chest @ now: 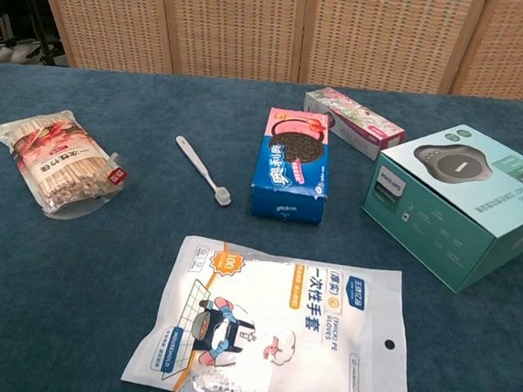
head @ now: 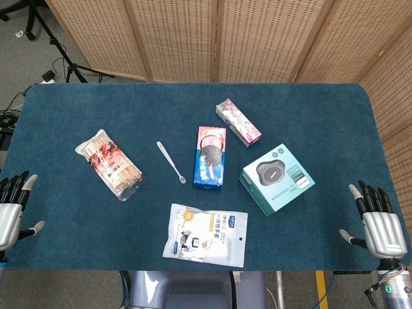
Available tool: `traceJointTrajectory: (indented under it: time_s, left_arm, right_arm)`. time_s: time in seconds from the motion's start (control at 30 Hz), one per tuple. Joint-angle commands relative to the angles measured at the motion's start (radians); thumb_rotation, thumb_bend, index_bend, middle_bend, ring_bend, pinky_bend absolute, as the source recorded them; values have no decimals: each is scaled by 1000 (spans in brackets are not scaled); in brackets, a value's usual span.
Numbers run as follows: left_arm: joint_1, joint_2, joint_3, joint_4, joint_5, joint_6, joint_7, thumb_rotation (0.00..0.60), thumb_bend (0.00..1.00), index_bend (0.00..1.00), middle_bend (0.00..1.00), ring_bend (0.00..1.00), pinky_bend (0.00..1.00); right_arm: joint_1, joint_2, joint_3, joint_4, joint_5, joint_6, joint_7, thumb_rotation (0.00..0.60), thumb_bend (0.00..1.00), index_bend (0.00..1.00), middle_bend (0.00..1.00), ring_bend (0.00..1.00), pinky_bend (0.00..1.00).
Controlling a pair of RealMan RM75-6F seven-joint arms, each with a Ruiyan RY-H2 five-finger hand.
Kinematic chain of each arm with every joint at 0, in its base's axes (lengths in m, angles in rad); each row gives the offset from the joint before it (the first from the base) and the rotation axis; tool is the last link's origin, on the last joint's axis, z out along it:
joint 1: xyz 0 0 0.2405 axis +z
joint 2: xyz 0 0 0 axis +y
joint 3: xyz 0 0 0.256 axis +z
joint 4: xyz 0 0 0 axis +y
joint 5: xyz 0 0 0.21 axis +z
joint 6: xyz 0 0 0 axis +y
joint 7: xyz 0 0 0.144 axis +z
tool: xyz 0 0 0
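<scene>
left hand (head: pixel 11 206) and right hand (head: pixel 378 222) spread, holding nothing, at the near corners of the blue felt tabletop (head: pixel 309 116). nearest the right hand: teal cardboard box (head: pixel 277 178). left of the box: glossy cookie box (head: pixel 210 156), slim white toothbrush (head: pixel 171 161), crinkly chopstick pack (head: pixel 109 163); flat glove pouch (head: pixel 206 235) nearer the front edge.

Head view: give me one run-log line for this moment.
left hand: open, table's left edge, nearest chopsticks pack | right hand: open, right edge, nearest teal box | centre: toothbrush, cookie box
</scene>
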State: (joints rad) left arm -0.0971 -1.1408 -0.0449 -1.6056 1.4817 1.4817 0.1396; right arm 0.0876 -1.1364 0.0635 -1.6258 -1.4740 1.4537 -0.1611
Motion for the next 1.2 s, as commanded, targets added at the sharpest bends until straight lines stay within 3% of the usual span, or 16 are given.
traceJointTrajectory:
  time_s: [0.03,1.2]
  left_arm:
    - [-1,1,1,-1,3,-2,-3,600,31,0,0,0,0]
    - [0,-11,2,-12,7,8,37,600,95,0,0,0,0]
  right_arm:
    - [-1,1,0,0,-1,2,1,600,2,0,0,0,0]
    - [2,-1,-1,1,5,-6,3,600,2,0,0,0,0]
